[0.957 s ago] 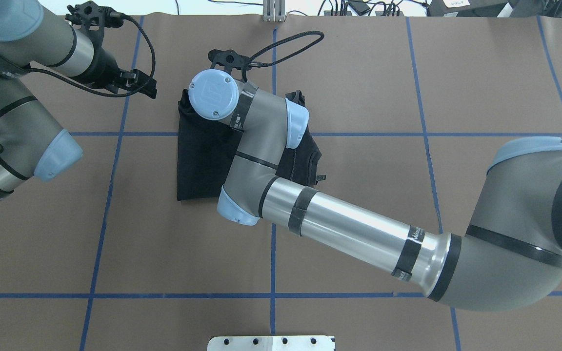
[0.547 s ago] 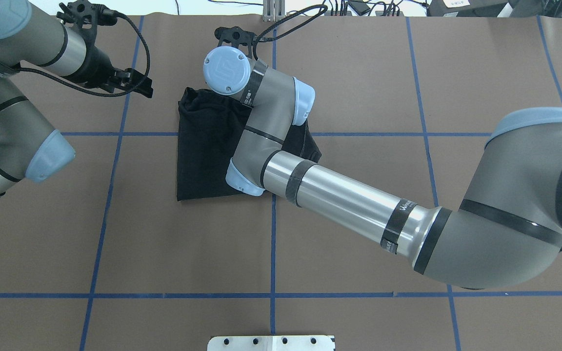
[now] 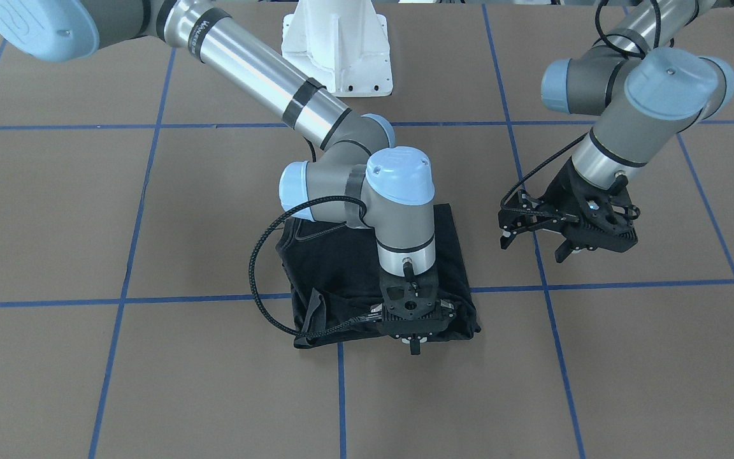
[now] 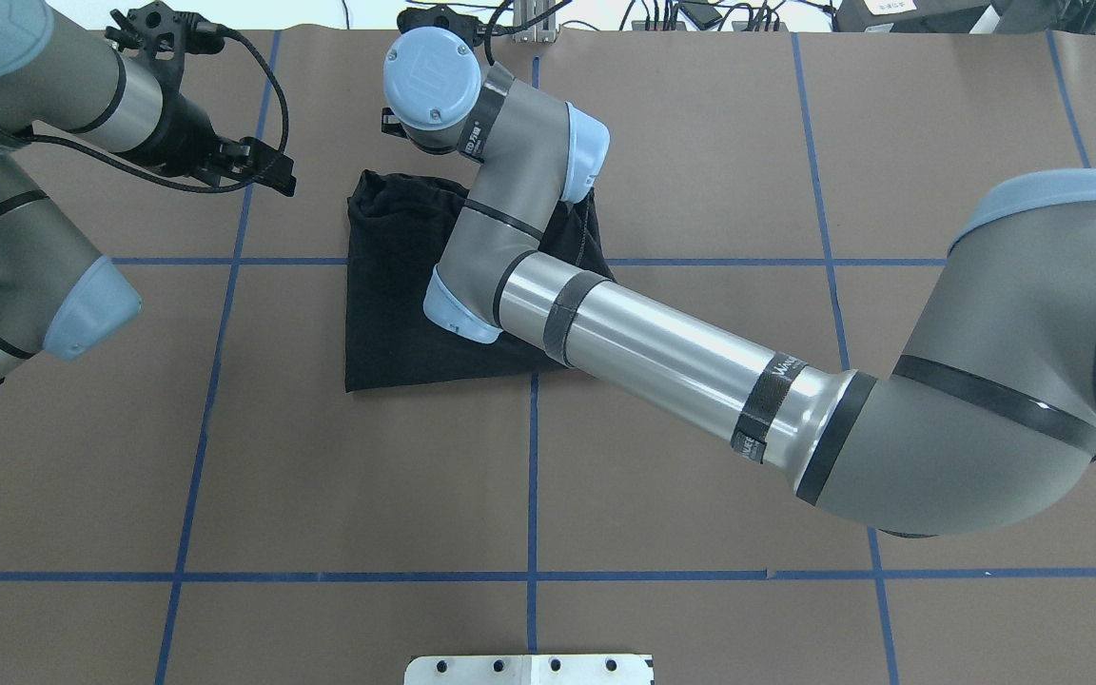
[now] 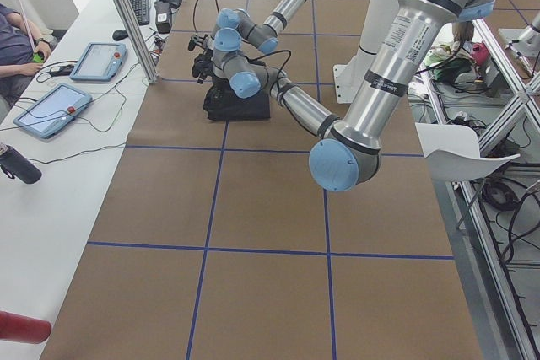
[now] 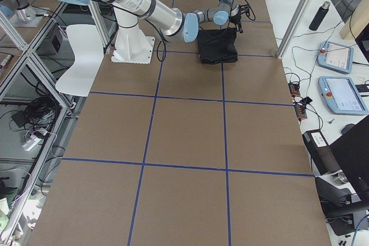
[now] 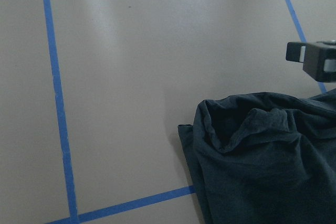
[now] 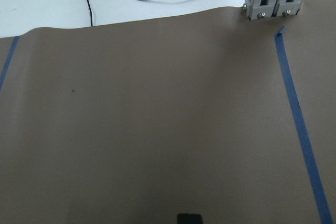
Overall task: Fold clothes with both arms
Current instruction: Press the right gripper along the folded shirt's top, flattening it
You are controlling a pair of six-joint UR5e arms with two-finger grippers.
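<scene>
- Black T-shirt [image 3: 341, 268] lies folded into a rough rectangle on the bench [image 3: 150, 382], over a crossing of blue tape [image 3: 126, 268] lines. Only plain black cloth shows. It is soft and creased, and bunched along the edge on the operators' side.
- In the overhead view the right arm [image 4: 662, 352] hides the shirt's middle and right part.
- Right claw [image 3: 413, 344] points down past the bunched edge and is seen broadside. It is shut; cannot tell whether it touches cloth. Its wrist view gives mostly bare paper and one dark tip at the bottom margin.
- Left claw [image 3: 532, 250] hangs beside the shirt, apart from it, fingers spread, empty.
- Bench cover: matte brown paper.
</scene>
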